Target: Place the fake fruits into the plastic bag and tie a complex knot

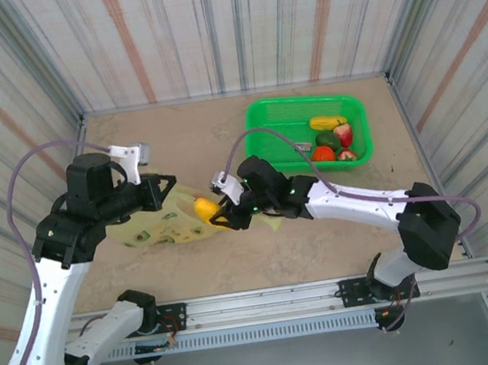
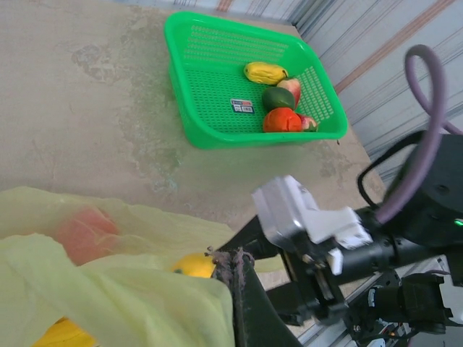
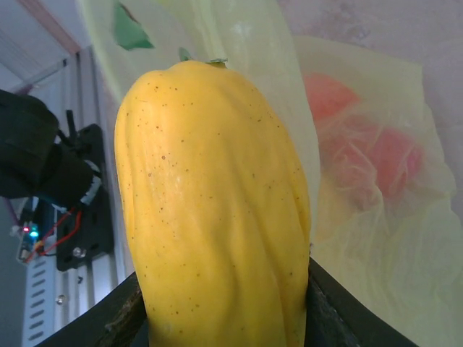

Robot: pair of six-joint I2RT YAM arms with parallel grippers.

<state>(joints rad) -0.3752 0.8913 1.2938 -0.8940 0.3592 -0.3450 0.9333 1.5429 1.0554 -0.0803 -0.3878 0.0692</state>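
Note:
The yellow-green plastic bag lies on the table left of centre, and my left gripper is shut on its upper edge. In the left wrist view the closed fingers pinch the film of the bag; a red fruit shows through it. My right gripper is part open around a yellow banana at the bag's right side. Both dark fingers press against the banana. Behind it, the bag holds a red fruit.
A green mesh basket stands at the back right with a yellow banana, a green fruit, a red apple and an orange-red piece. Striped walls enclose the table; a metal rail runs along the near edge.

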